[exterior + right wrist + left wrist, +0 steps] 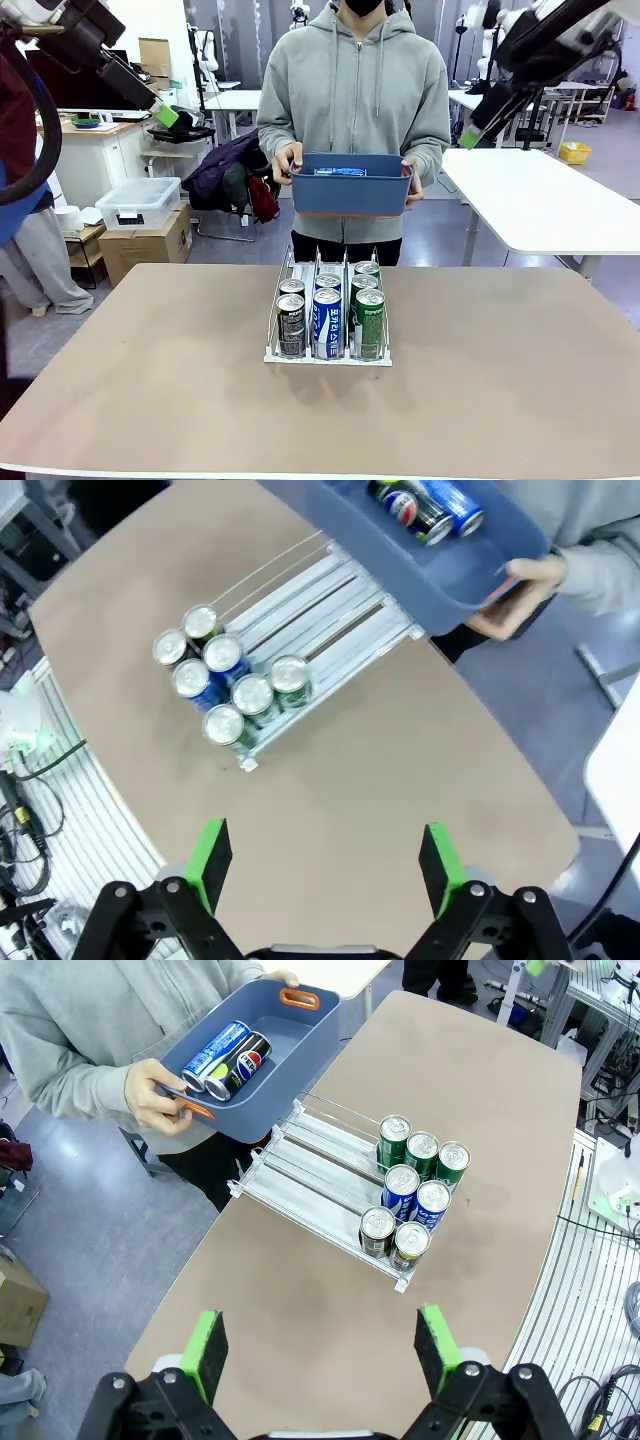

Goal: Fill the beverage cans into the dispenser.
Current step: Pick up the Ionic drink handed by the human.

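Note:
The white wire dispenser point(283, 296) stands mid-table, and several beverage cans point(327, 322) are upright at its near end: dark ones in the left lane, blue-and-white in the middle, green on the right. Both arms are raised well above the table. My left gripper point(165, 116) is at the upper left and my right gripper point(468, 138) at the upper right. The left wrist view looks down past the open left gripper point(322, 1350) onto the dispenser point(310, 1150) and cans point(415, 1195). In the right wrist view the right gripper point(325, 865) is open and empty, off to the right of the dispenser point(330, 600).
A person at the far side holds a blue bin point(350, 190) in both hands, above the table's far edge. In the bin point(290, 1035) lie a blue-and-white can point(215, 1050) and a dark can point(243, 1063). A white table point(550, 200) stands behind on the right.

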You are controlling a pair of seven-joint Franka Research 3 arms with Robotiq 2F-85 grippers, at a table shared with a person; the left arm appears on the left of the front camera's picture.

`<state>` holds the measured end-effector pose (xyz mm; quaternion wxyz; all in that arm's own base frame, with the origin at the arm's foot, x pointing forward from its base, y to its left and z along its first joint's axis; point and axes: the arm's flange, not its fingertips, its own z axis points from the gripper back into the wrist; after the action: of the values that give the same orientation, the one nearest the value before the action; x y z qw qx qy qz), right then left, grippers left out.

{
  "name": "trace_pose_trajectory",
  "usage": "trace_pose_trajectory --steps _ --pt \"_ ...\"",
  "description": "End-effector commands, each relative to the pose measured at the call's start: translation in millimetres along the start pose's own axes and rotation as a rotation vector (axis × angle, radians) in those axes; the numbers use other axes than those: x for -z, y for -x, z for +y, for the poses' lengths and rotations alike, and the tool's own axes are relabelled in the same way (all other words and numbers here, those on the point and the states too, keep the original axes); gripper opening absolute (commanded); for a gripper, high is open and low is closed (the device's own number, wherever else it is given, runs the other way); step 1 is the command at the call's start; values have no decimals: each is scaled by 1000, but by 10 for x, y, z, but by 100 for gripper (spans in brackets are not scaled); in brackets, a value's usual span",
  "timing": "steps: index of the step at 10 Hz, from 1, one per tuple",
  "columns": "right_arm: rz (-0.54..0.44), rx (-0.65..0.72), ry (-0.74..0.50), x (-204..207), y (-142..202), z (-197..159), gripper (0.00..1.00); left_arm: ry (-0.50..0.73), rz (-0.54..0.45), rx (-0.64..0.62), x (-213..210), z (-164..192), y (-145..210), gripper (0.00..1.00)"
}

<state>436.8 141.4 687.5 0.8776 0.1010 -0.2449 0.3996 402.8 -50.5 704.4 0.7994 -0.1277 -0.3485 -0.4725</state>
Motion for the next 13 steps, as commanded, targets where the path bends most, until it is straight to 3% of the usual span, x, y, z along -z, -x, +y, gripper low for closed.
trace_pose_trajectory --steps 1,4,13 --pt "-41 -18 33 -27 -112 -214 100 -5 1 -5 -3 13 10 100" --pt "-61 -24 35 -109 -223 -347 100 -5 1 -5 -3 13 10 100" --pt "-51 -5 41 -133 -201 -309 100 -5 1 -5 -3 13 10 100"
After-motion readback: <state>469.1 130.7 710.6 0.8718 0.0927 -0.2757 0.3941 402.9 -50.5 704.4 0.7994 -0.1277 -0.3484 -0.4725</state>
